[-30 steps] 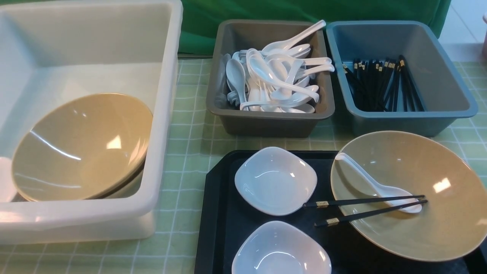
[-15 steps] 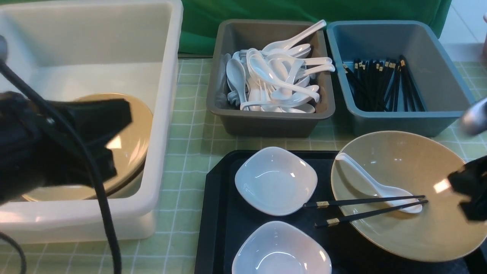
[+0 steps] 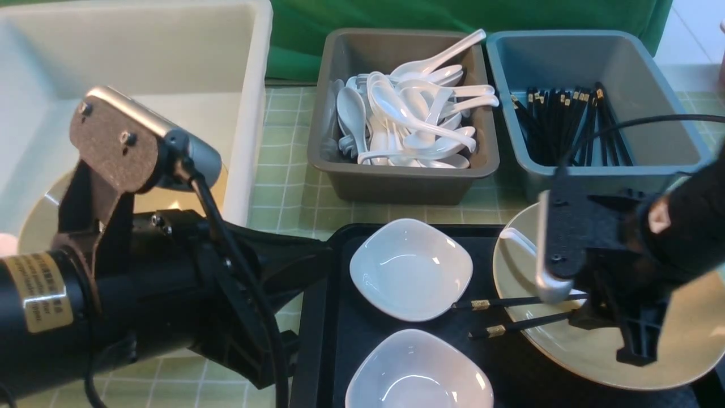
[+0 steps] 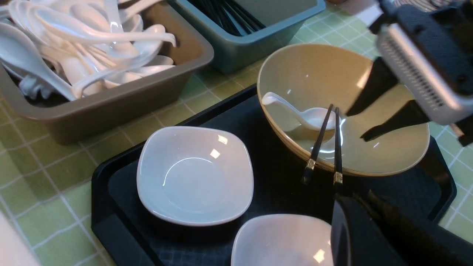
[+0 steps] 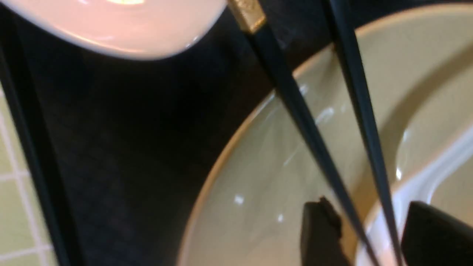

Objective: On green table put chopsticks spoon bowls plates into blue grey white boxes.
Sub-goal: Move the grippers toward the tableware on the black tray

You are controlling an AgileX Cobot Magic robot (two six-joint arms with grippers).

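Right hand (image 5: 373,240) is hanging open, fingers (image 5: 321,229) straddling both chopsticks (image 5: 298,111) lying across the tan bowl (image 3: 688,340) rim (spoon (image 3: 516,241) lying beneath them). Recommended: closing on both sticks together, clear of the spoon, before lifting. Arm is slanting over the bowl's right side, wrist pointing downward.

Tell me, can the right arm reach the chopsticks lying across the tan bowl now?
Probably yes. The right gripper hangs low over the bowl, its jaws open with both chopsticks seemingly between them, and nothing lies in the way; only the spoon sits beneath the tips.
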